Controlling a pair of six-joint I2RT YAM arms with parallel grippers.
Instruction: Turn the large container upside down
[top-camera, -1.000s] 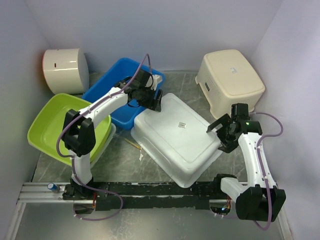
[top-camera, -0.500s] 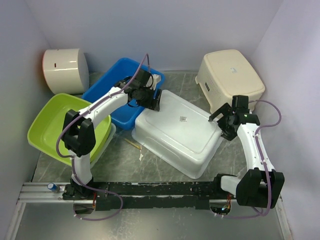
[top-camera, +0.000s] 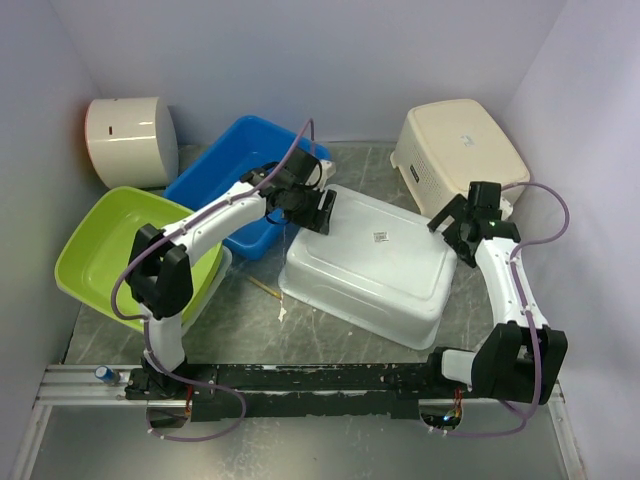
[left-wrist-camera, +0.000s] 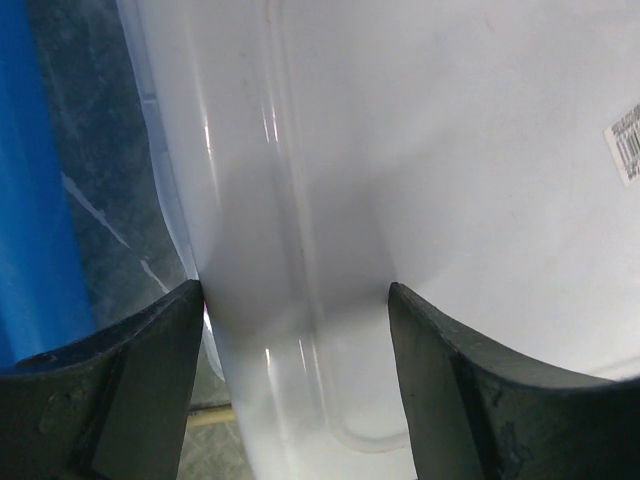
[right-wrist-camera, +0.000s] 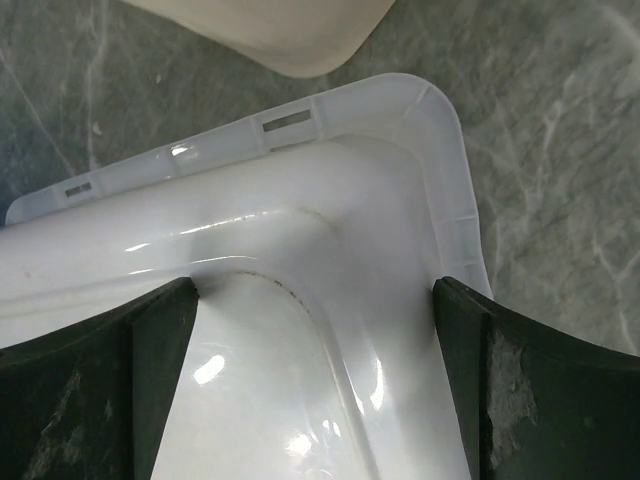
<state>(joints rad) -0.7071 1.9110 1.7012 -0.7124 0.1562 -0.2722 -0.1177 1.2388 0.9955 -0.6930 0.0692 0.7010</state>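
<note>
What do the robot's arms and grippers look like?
The left arm and right arm have glossy white links with black joints. A purple cable loops along each. The left gripper and right gripper are black, with broad, scuffed matte fingers.

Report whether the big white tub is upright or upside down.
Upside down: the large container lies base up, label sticker showing, rim down.
</note>
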